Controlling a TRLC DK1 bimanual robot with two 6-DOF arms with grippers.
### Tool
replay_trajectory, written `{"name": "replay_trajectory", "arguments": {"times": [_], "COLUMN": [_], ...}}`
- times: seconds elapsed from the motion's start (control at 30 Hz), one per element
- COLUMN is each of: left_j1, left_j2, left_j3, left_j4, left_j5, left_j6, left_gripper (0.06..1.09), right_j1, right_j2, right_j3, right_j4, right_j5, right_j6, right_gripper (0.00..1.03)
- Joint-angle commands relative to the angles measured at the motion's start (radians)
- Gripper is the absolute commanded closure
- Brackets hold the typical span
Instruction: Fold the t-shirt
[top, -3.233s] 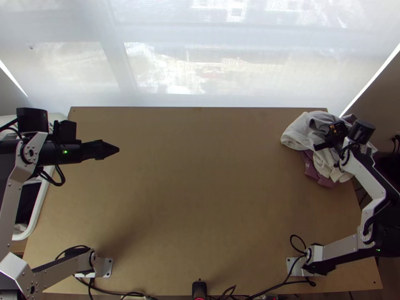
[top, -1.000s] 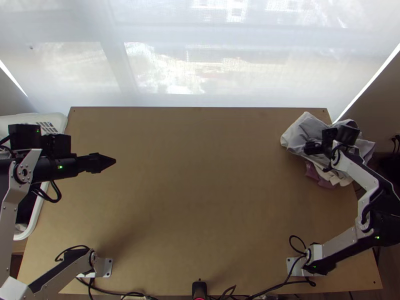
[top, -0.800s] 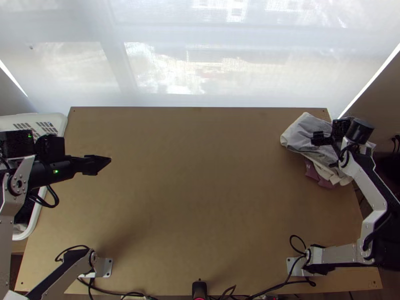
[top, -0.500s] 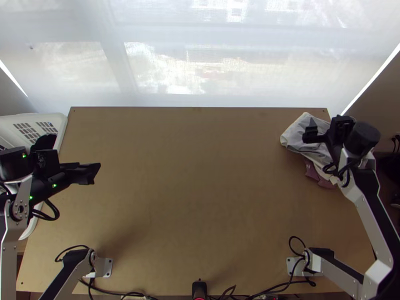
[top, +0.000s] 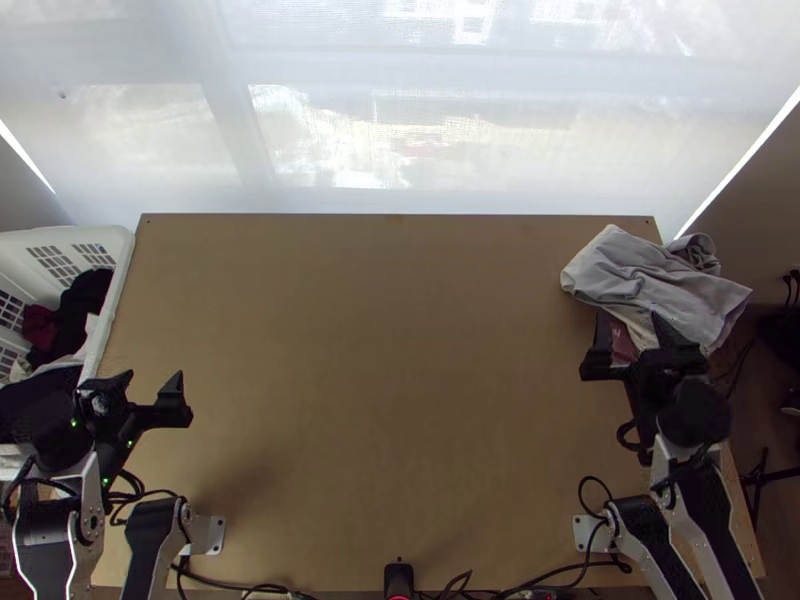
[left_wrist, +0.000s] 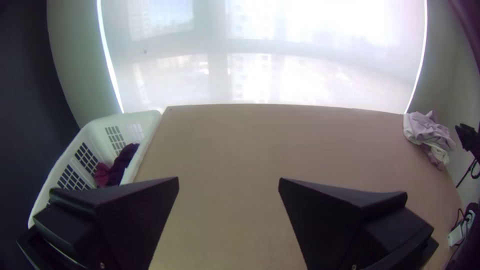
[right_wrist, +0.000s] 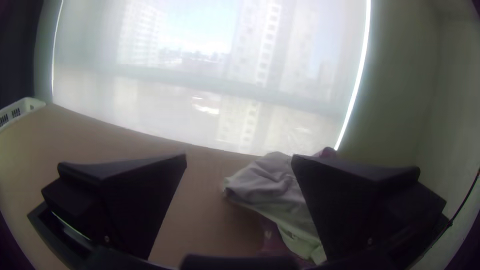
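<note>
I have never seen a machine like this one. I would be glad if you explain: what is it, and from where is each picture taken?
It has two robot arms, with silver-grey links and black joints, at a light wooden table. The top view looks steeply down from a high fixed camera. Each wrist view comes from a camera on one arm, with its own two wide flat black fingers at the bottom edge.

Those fingers form a claw. The left claw and the right claw are both open and hold nothing.

On the table's far right corner lies a bunched pile of light grey, cream and purple cloth. I cannot tell which piece is the t-shirt. A white plastic basket with more cloth stands at the table's left side.
</note>
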Motion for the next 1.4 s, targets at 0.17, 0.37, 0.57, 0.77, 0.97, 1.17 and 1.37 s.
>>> {"name": "replay_trajectory", "arguments": {"times": [0.17,0.37,0.57,0.77,0.97,1.17,1.37], "left_j1": [0.093,0.129,0.159,0.17,0.175,0.175,0.175], "left_j2": [-0.309,-0.343,-0.346,-0.346,-0.346,-0.346,-0.346], "left_j3": [-0.318,-0.399,-0.413,-0.413,-0.413,-0.413,-0.413], "left_j4": [0.263,0.209,0.192,0.192,0.192,0.192,0.192], "left_j5": [-0.034,-0.034,-0.032,-0.032,-0.032,-0.032,-0.032], "left_j6": [0.063,0.034,-0.026,-0.029,-0.029,-0.029,-0.029], "left_gripper": [0.11,0.11,0.11,0.11,0.11,0.11,0.11], "right_j1": [-0.071,-0.061,-0.101,-0.098,-0.098,-0.098,-0.098], "right_j2": [-0.494,-0.493,-0.493,-0.491,-0.491,-0.491,-0.491], "right_j3": [-0.283,-0.282,-0.287,-0.287,-0.287,-0.287,-0.287], "right_j4": [-0.182,-0.201,-0.262,-0.264,-0.264,-0.264,-0.264], "right_j5": [0.122,0.122,0.122,0.122,0.122,0.122,0.122], "right_j6": [0.114,0.201,0.235,0.235,0.235,0.235,0.235], "right_gripper": [0.05,0.05,0.05,0.05,0.05,0.05,0.05]}}
